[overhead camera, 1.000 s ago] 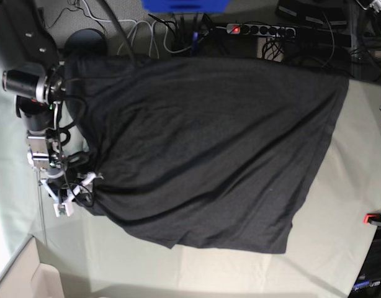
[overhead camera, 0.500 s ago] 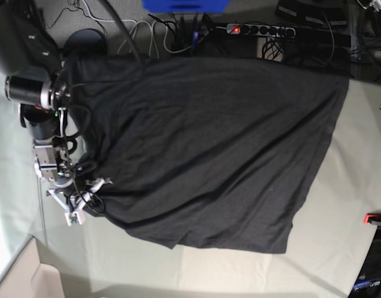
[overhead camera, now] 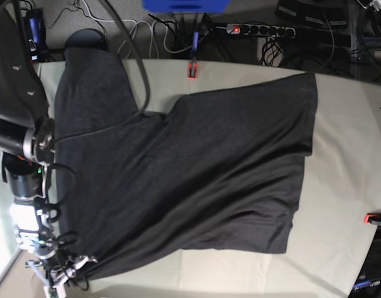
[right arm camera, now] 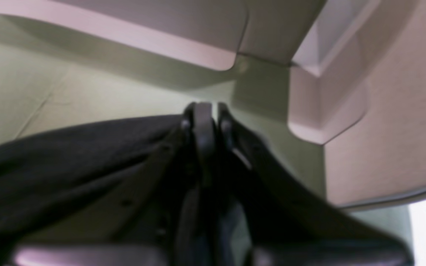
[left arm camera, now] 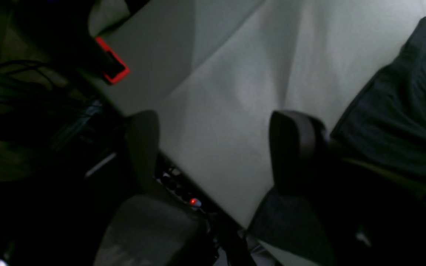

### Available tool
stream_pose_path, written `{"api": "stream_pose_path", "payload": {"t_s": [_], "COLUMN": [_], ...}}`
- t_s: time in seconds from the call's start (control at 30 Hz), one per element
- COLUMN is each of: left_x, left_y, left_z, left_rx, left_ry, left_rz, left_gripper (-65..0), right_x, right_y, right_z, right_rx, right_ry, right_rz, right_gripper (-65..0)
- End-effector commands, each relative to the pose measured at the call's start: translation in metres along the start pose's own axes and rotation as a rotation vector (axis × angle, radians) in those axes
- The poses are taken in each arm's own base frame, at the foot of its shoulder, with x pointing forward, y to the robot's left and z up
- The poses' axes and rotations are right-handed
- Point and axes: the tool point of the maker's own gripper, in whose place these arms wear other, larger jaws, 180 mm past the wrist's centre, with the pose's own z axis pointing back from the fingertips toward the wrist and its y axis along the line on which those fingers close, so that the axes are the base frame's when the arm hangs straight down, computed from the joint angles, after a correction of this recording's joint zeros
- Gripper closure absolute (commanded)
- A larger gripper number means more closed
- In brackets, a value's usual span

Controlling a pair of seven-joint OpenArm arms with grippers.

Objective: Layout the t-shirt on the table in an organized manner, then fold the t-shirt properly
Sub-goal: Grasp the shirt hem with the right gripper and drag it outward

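The charcoal-black t-shirt [overhead camera: 190, 174] lies spread over the pale grey-green table [overhead camera: 342, 186], plain side up, with a sleeve at the far left. My right gripper [overhead camera: 66, 276] is at the near left corner, shut on the t-shirt's edge. In the right wrist view its fingers [right arm camera: 203, 122] are pressed together with dark fabric [right arm camera: 68, 155] trailing off to the left. My left gripper [left arm camera: 216, 147] is open and empty above the table's edge. A corner of the t-shirt [left arm camera: 401, 111] lies just right of it. Part of the left arm shows at the top right edge of the base view.
Red clamps sit on the far edge [overhead camera: 192, 70] and the right edge [overhead camera: 372, 218]; one also shows in the left wrist view [left arm camera: 111, 64]. A power strip [overhead camera: 259, 29] and cables lie beyond the table. A pale box [right arm camera: 364, 111] stands just past my right gripper.
My right gripper has pulled the t-shirt's edge toward the near left corner. The t-shirt slid with it off the far edge onto the table, baring the far red clamp.
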Motion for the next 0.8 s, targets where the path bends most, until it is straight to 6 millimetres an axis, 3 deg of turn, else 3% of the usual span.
{"api": "stream_pose_path", "payload": {"t_s": [0.0, 0.13, 0.2, 0.3, 0.37, 0.5, 0.6, 0.77], "left_x": [0.015, 0.016, 0.016, 0.009, -0.005, -0.047, -0.085, -0.122], "left_y": [-0.001, -0.002, -0.004, -0.011, -0.021, -0.042, -0.055, -0.070], "left_z": [0.005, 0.004, 0.004, 0.001, -0.003, -0.017, -0.028, -0.041], "left_rx": [-0.001, -0.005, -0.011, -0.026, -0.050, -0.094, -0.121, -0.148], "left_ry": [-0.044, -0.048, -0.048, -0.032, 0.000, 0.099, 0.196, 0.300], "left_rz": [-0.017, -0.015, -0.016, -0.010, -0.006, 0.016, 0.051, 0.086], "left_gripper": [-45.1, -45.3, -45.3, -45.4, -45.4, -45.4, -45.4, -45.4], "right_x": [0.035, 0.000, -0.006, -0.018, -0.028, -0.077, -0.112, -0.165], "right_y": [-0.005, 0.010, 0.015, 0.016, 0.008, -0.002, -0.027, -0.054], "right_z": [-0.003, 0.000, 0.000, 0.003, 0.007, 0.024, 0.049, 0.101], "right_rx": [-0.016, 0.007, 0.014, 0.014, 0.003, -0.015, -0.081, -0.179], "right_ry": [-0.082, -0.027, -0.018, 0.001, 0.022, 0.101, 0.132, 0.205], "right_rz": [-0.003, -0.005, -0.009, -0.013, -0.007, -0.002, -0.045, -0.047], "right_gripper": [-8.8, -28.6, -38.9, -48.8, -50.5, -48.9, -47.7, -48.1]}}
